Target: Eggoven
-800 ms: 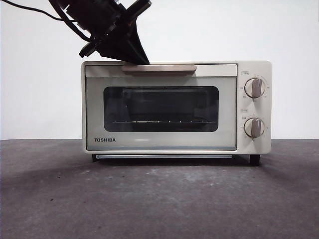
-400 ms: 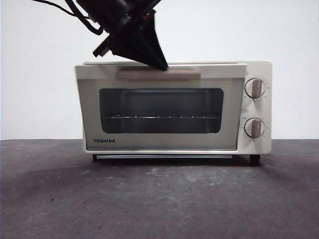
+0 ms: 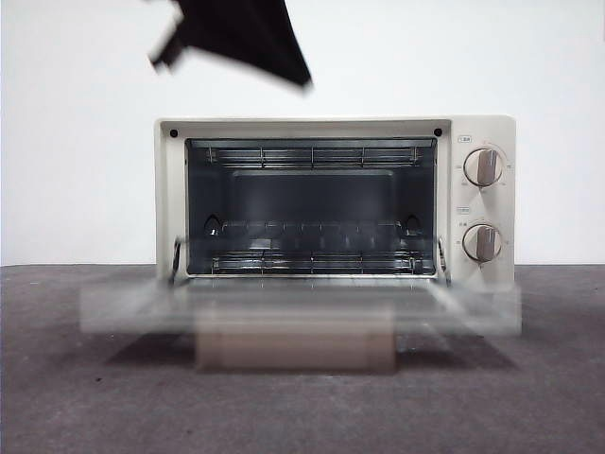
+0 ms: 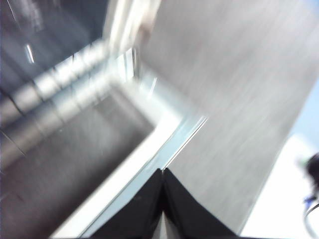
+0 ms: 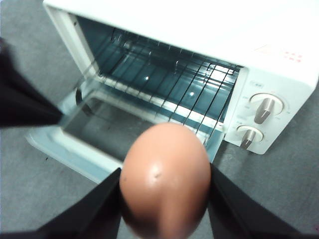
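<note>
Two grippers in play: right gripper (image 5: 164, 186) is clamped on the reddish-brown egg (image 5: 164, 179), held above and in front of the toaster oven (image 3: 477, 132). Oven door (image 3: 302, 310) is dropped open and motion-blurred in front view, wire rack (image 3: 312, 262) exposed inside, both knobs (image 3: 483, 167) on the right panel. Left gripper (image 4: 163, 172) has jaws pressed together, holding nothing, up above the oven's top left.
</note>
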